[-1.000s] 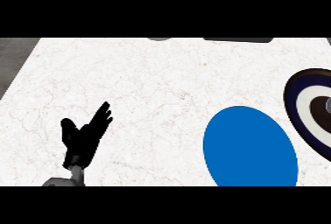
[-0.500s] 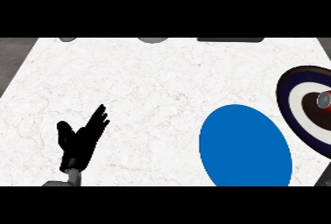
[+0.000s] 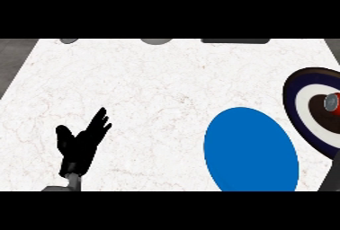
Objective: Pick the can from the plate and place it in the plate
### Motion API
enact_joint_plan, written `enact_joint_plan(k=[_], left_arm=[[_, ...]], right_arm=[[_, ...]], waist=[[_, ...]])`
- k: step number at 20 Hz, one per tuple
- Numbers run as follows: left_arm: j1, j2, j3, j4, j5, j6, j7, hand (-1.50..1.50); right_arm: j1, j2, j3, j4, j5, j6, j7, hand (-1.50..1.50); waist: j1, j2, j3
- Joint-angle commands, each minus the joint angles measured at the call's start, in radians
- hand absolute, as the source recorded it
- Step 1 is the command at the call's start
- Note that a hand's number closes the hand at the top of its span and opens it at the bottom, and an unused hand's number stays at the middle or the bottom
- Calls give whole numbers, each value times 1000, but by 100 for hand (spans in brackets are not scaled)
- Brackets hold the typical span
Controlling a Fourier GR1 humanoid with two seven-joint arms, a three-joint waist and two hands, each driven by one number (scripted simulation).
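Can (image 3: 330,102), seen from above as a small grey round top, stands at the middle of a ringed plate (image 3: 302,96) at the right edge of the view; that plate shows a dark navy outer band, a white ring and a dark brown centre, and its right part is cut off by the picture's edge. Just beside it, lower and to the left, lies a plain blue plate (image 3: 250,150), bare on its whole face, its lower rim reaching the bottom of the view; whether the two plates touch cannot be told. Both rest on a white marbled bench (image 3: 166,85). Well apart from them, at the lower left, the left hand (image 3: 78,146) shows black above a short piece of grey forearm, its fingers (image 3: 100,123) straight and released, pointing up and to the right, the thumb spread to the left, holding nothing. Right hand does not show.
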Motion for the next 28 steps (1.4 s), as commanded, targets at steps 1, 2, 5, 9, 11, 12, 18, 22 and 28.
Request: enact_joint_plan(k=[1,2,5,9,11,12,18,22,28], left_arm=[[0,-20,-12,23,-13,21,22,0],[-6,-4,-7,30,-13,3,11,0],[2,10,22,9,10,-4,15,0],[12,-10,-16,39,-25,1,1,0],[-45,-18,-8,38,-13,8,51,0],[-33,-35,-9,40,-18,19,19,0],[-10,-27,-22,26,-22,7,35,0],[-45,-11,1,51,-13,-13,25,0],[-15,-25,-23,18,-23,-9,19,0]], right_arm=[[9,-3,-7,-10,-11,-299,64,-150],[0,15,-16,-13,-19,-353,78,-150],[-5,62,-29,-34,-9,-414,109,-150],[9,64,65,-58,-46,-418,140,-150],[38,64,139,-45,-56,-419,152,-150],[64,64,186,-41,-79,-420,171,-150],[69,65,315,-3,-54,-422,227,-150],[126,65,374,43,-54,-423,294,-150],[125,65,390,121,-18,-424,353,-150]], waist=[[-7,0,-4],[-5,2,-4],[5,-3,-5],[11,-4,-5],[9,-5,-5],[10,-7,-6],[35,-6,-6],[27,-5,-6],[42,-7,-6]])
